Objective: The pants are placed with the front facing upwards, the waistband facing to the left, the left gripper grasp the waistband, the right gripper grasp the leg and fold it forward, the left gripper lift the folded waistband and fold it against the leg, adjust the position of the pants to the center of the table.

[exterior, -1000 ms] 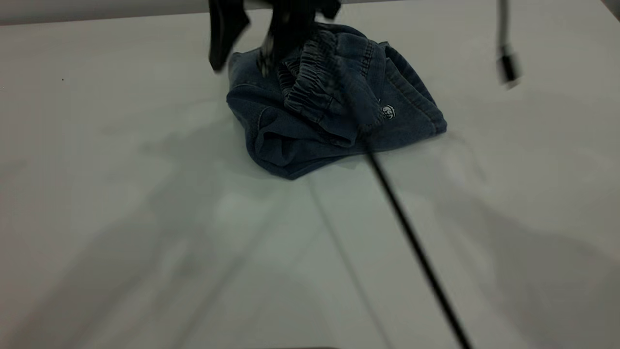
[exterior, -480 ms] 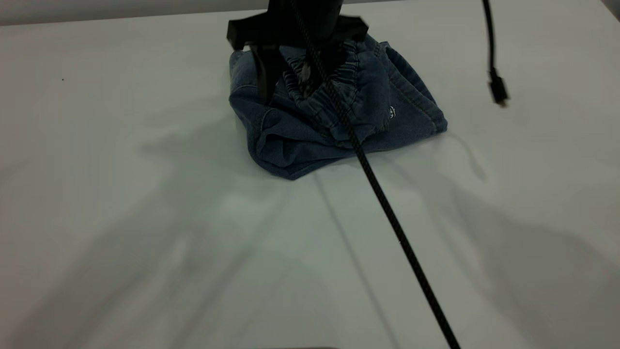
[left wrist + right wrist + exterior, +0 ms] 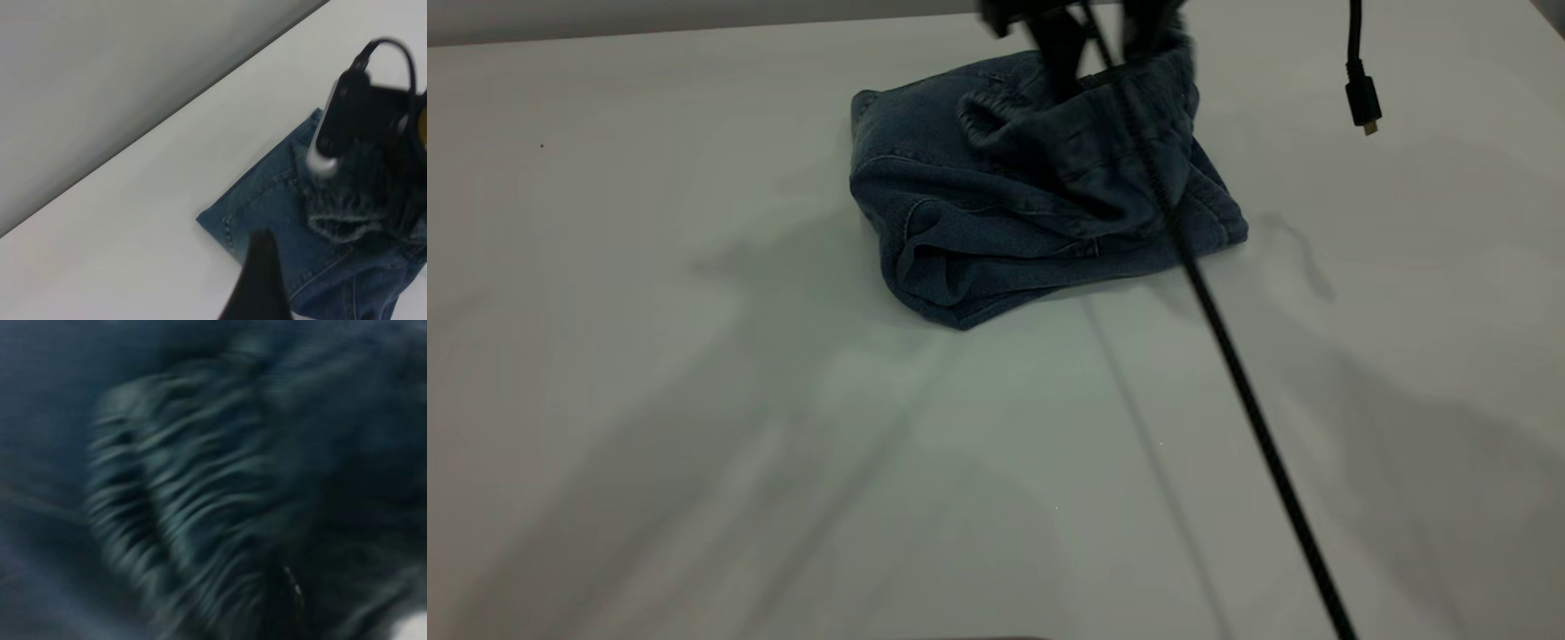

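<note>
The pants point(image 3: 996, 222) lie bunched in a folded heap on the table point(image 3: 649, 400), toward its far edge and not at its centre; we judge the fold of the waistband against the leg to be in hand, with the centring not yet done. The right gripper point(image 3: 1094, 44) stands over the far side of the pants, its fingers still open at the gathered elastic waistband. The left gripper point(image 3: 261, 270) hangs above and beside the pants, apart from the cloth; whether it is released or clenched we cannot tell. A black cable point(image 3: 1227, 347) crosses in front of the pants. Next, we judge, the waistband needs laying flat over the leg, then the whole heap needs drawing nearer the table's middle without undoing the folds.
</note>
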`<state>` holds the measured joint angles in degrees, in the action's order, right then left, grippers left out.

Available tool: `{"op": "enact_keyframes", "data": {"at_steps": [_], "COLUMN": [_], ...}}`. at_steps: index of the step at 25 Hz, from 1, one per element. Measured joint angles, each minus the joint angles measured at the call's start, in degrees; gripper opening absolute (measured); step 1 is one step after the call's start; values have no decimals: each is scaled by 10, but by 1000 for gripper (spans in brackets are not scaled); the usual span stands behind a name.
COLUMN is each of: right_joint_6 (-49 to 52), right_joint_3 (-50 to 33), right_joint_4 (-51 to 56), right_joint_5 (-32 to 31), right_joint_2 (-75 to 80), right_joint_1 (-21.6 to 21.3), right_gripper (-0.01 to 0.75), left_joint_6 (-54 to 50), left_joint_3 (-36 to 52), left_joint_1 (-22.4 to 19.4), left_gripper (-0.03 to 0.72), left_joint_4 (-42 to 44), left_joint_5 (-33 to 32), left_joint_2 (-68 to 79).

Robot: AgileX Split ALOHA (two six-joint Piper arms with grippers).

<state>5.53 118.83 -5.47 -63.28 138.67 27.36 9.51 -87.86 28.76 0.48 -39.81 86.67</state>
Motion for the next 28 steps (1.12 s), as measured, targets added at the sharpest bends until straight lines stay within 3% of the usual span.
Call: {"op": "enact_keyframes", "data": {"at_steps": [13,17,24,28], "right_joint_6": [62,34,-93,-161], "right_joint_3": [1,5,32,32], "right_joint_4": [-135,-30,246,328], "right_joint_5": [-20,-32,-35,-39], "right_joint_2": [0,-8,-17,-6], "right_joint_1": [-17,-17,-11,-4], "right_gripper": [390,390,390,390], "left_joint_6": [0,0,0,0], "left_joint_3": [0,7,12,12], "left_joint_1": [0,0,0,0], "left_gripper": [561,561,561,561], "left_joint_4": [2,2,2,2], "left_joint_5": [-9,-12,2,13], "left_joint_2": [3,5,10,10]}}
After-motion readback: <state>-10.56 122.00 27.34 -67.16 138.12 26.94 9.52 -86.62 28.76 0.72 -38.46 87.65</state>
